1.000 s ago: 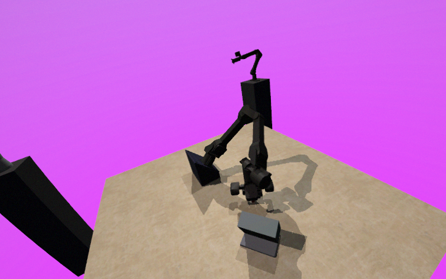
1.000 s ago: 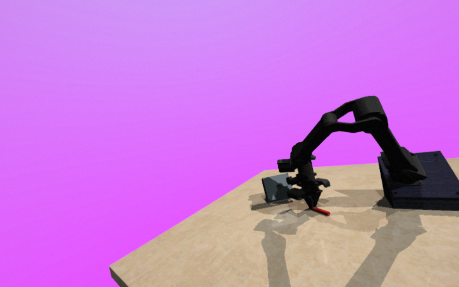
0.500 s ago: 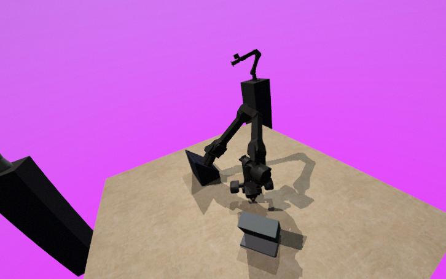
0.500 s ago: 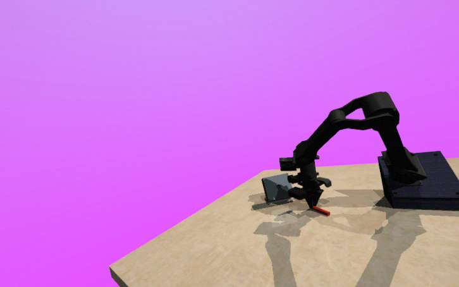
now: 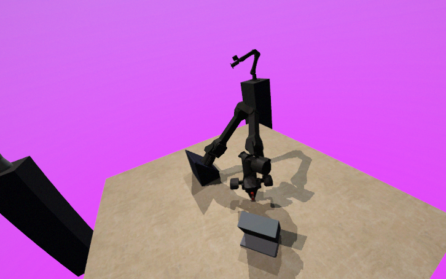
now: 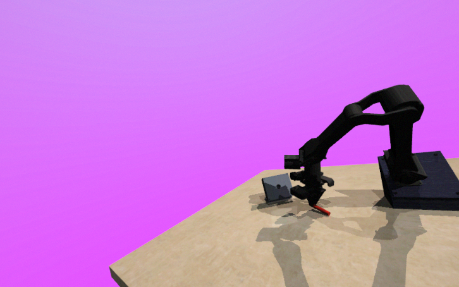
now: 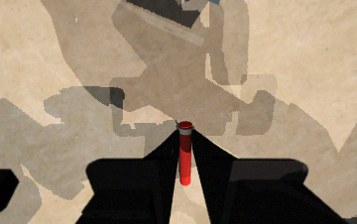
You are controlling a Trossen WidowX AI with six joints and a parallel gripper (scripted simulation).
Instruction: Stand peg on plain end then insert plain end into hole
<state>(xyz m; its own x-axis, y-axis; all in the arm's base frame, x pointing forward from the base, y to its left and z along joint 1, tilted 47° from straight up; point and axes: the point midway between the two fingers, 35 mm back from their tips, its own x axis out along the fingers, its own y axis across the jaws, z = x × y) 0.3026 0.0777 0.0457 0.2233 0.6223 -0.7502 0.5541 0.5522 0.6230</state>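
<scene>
The red peg has its pale band near the end at my fingertips. My gripper points down and is shut on the peg close to that banded end. The peg slants in the exterior view, with its plain end lower and toward the robot's base, at or just above the table. The sloped panel stands beyond the gripper from the base. Its single dark hole shows in the exterior view; the top camera sees the panel from behind.
The tan table carries the arm's dark base block. The table's edge runs behind the panel in the exterior view. Dark pedestals stand outside the table, the farther one carrying another arm.
</scene>
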